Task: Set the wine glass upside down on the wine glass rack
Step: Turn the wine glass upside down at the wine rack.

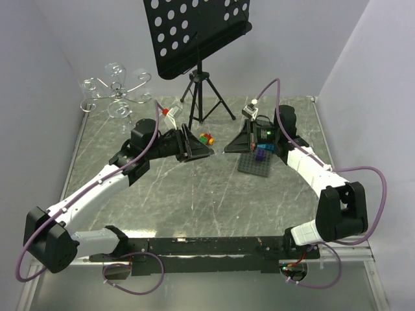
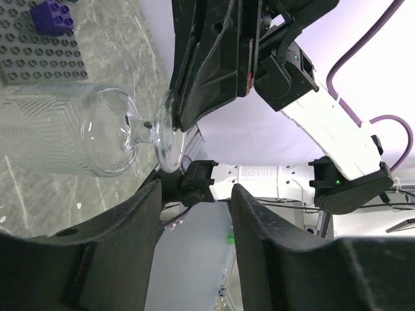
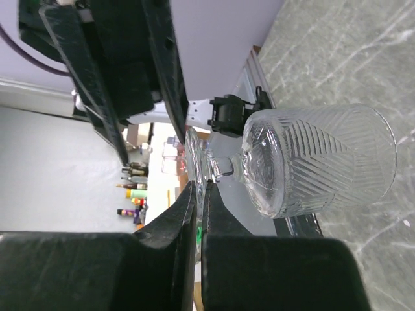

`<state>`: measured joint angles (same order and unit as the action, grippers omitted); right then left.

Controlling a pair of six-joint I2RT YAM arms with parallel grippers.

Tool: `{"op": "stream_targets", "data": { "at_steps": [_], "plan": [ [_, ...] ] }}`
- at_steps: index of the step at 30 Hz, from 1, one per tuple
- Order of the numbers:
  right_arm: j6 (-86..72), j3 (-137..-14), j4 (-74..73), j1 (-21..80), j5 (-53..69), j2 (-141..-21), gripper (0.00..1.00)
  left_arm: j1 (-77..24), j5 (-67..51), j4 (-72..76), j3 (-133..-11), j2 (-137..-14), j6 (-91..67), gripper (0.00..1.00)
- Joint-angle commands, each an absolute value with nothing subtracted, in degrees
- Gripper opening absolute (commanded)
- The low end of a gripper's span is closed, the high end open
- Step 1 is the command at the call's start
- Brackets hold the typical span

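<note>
Two arms meet mid-table. Right gripper (image 3: 198, 194) pinches the wine glass (image 3: 311, 162) by its thin foot, bowl hanging down, probably for a handover. Left gripper (image 2: 194, 210) faces it, fingers spread, nothing between. Wine glass rack (image 1: 117, 96) stands well apart, far-left corner.

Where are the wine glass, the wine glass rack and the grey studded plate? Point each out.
wine glass (image 3: 318, 162): right wrist view, on its patterned bowl.
wine glass rack (image 1: 117, 91): top view, the middle of its hooked top.
grey studded plate (image 2: 39, 61): left wrist view, on bare studs.
</note>
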<state>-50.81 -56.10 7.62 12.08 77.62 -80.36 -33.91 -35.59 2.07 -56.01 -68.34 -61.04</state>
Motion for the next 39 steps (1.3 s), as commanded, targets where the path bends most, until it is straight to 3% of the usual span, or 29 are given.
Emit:
{"op": "stream_targets", "data": {
  "at_steps": [1, 20, 27, 34, 37, 39],
  "plan": [
    [-59.5, -56.5, 19.6, 11.9, 80.1, -80.8, 0.0, -34.8, -34.5, 3.6, -56.9, -69.6, -63.0, 0.5],
    [-53.1, -59.1, 12.6, 15.6, 79.4, -81.2, 0.0, -35.0, -32.7, 4.9, -56.9, -70.8, -66.0, 0.35],
    [-51.3, -60.4, 10.4, 15.9, 78.9, -81.7, 0.0, -34.9, -33.1, 0.4, -58.5, -71.4, -64.6, 0.22],
    [-46.0, -62.6, 4.2, 17.1, 77.9, -81.7, 0.0, -35.2, -33.1, -7.5, -62.5, -72.9, -61.1, 0.2],
    [-44.9, -62.7, 3.1, 17.5, 77.6, -81.6, 0.0, -35.2, -32.6, -9.7, -63.8, -73.4, -59.9, 0.03],
    [-44.6, -62.8, 2.6, 17.6, 77.5, -81.6, 0.0, -35.4, -32.2, -11.9, -64.8, -73.7, -59.3, 0.01]
  ]
}}
